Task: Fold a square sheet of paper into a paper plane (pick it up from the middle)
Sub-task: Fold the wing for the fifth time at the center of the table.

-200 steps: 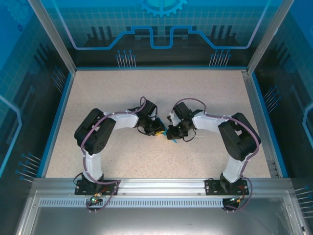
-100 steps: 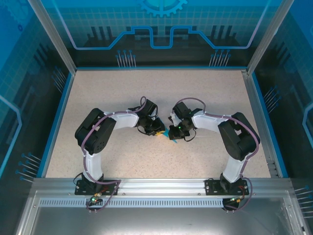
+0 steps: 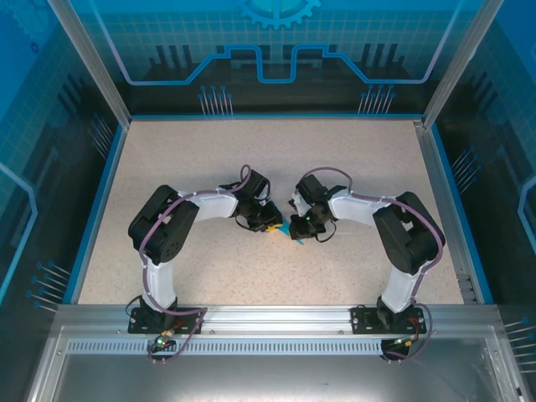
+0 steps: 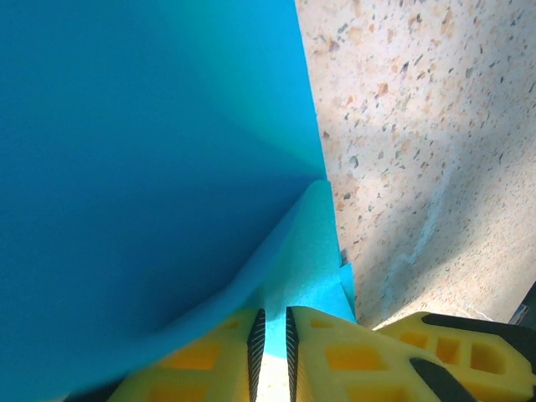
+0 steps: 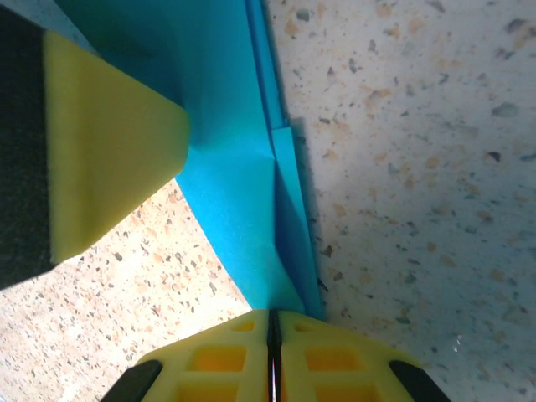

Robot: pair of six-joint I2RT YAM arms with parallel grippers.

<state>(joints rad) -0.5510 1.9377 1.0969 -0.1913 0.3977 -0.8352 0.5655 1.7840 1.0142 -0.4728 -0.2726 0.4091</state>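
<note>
The left end effector (image 4: 272,316) and right end effector (image 5: 272,318) each pinch the thin, limp teal paper (image 5: 226,184) at their tips; its folded edges likely give the stiffest hold.

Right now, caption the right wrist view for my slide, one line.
Right gripper pinching the folded teal paper over the speckled table.

Robot lab cell: aluminium frame (image 3: 276,316), blue printed panels (image 3: 276,50), speckled tabletop (image 3: 268,159).
</note>
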